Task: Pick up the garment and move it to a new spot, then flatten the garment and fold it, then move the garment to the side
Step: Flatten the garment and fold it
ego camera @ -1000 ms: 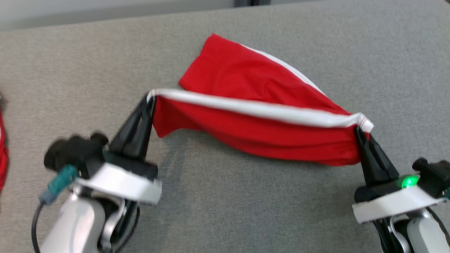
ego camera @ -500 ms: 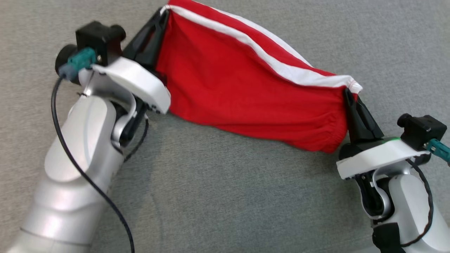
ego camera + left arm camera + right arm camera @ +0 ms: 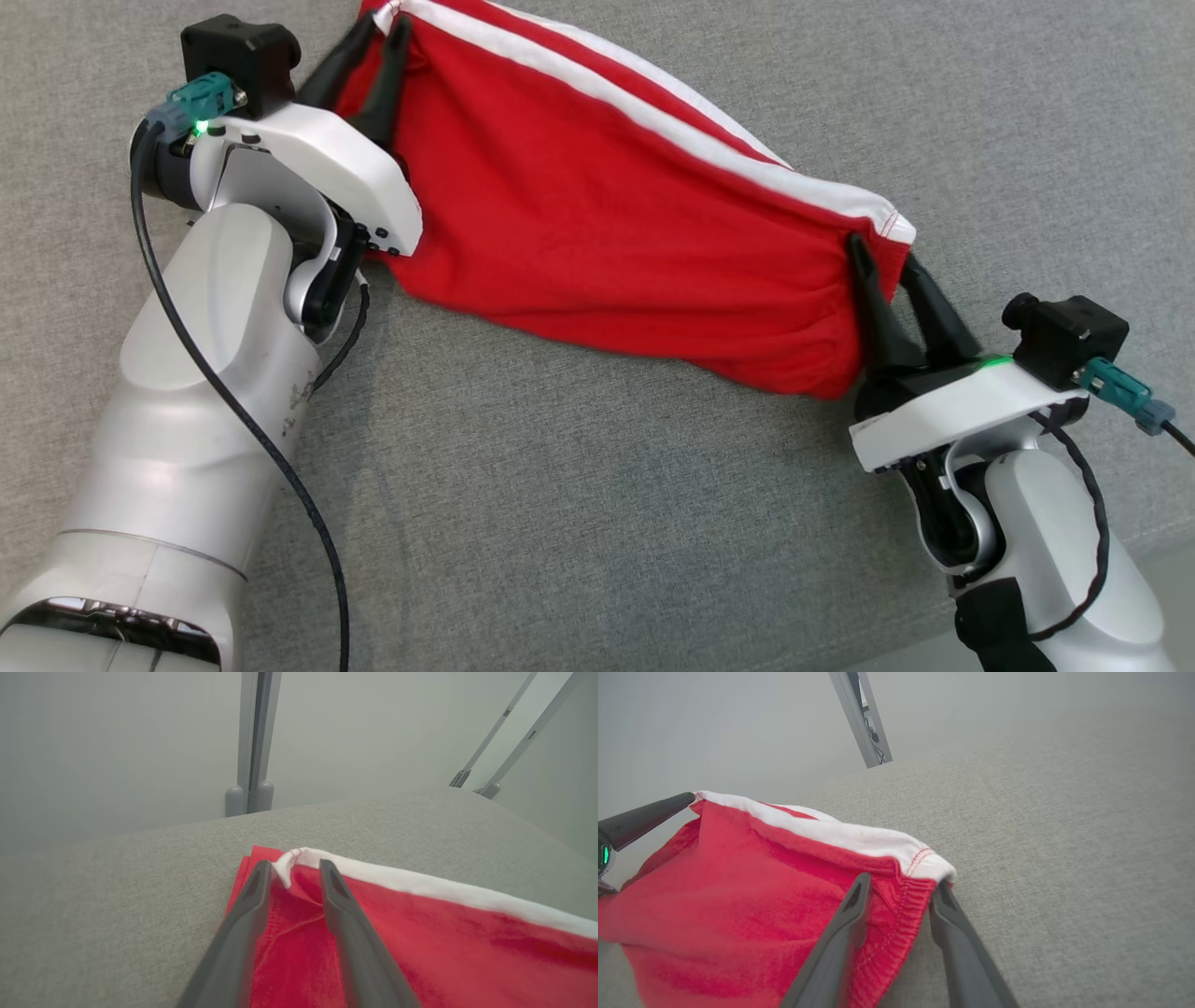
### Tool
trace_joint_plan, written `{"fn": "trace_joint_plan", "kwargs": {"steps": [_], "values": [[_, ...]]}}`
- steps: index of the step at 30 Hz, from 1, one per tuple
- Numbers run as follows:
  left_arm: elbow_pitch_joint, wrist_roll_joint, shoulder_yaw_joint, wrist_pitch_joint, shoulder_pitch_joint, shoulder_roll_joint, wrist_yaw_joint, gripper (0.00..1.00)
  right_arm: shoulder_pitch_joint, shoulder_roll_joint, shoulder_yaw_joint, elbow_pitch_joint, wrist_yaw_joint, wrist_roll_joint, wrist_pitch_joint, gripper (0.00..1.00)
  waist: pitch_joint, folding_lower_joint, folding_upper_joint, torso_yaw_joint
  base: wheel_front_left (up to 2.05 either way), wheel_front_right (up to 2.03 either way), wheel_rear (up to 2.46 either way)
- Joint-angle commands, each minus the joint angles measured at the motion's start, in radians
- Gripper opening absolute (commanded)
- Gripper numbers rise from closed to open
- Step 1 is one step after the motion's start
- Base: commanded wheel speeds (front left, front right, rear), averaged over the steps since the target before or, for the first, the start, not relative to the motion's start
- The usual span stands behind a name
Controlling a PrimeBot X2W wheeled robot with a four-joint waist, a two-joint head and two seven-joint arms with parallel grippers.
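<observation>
Now: red garment point(image 3: 635, 215) lies stretched across the grey fabric surface point(image 3: 579, 504), running from upper left to mid right in the head view. White band point(image 3: 653, 112) along its far edge. The near edge is gathered and wrinkled, bunching toward the right end.

Left gripper point(image 3: 386, 26) sits at the garment's upper-left corner. Fingers parted a little, with a narrow gap between the tips. Left wrist view: the curled white end of the band sits in that gap, and red cloth lies flat on the surface under both fingers. It is loose there, not pinched.

Right gripper point(image 3: 880, 252) sits at the opposite corner, fingers likewise slightly apart. Right wrist view: the stitched red hem and the end of the white band hang between the two fingers — one finger over the cloth, the other beside it over bare grey surface. Jaws are not closed on it. Whether the cloth rests on a finger, cannot tell.

Both arms reach in from the near side, well apart. Green light point(image 3: 199, 126) on the left wrist housing, another on the right. Metal post point(image 3: 254, 742) stands past the surface's far edge.
</observation>
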Motion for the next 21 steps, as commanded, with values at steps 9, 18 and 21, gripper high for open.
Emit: {"fn": "trace_joint_plan", "kwargs": {"steps": [9,18,21], "values": [[-0.02,0.033,-0.003,-0.149,0.065,0.008,0.033,1.0,0.1,-0.065,-0.032,-0.091,0.0,-0.038,-0.02,1.0,-0.047,0.0,0.0,0.031,0.0,0.0,0.0],[-0.388,0.095,0.073,-0.162,0.322,0.081,0.173,1.0,0.202,-0.045,-0.156,-0.221,0.0,-0.133,-0.026,1.0,-0.105,0.0,0.0,0.063,0.0,0.0,0.0],[-0.503,0.111,0.087,-0.162,0.402,0.117,0.205,1.0,0.213,-0.036,-0.191,-0.25,0.0,-0.167,-0.027,1.0,-0.122,0.0,0.0,0.075,0.0,0.0,0.0]]}}
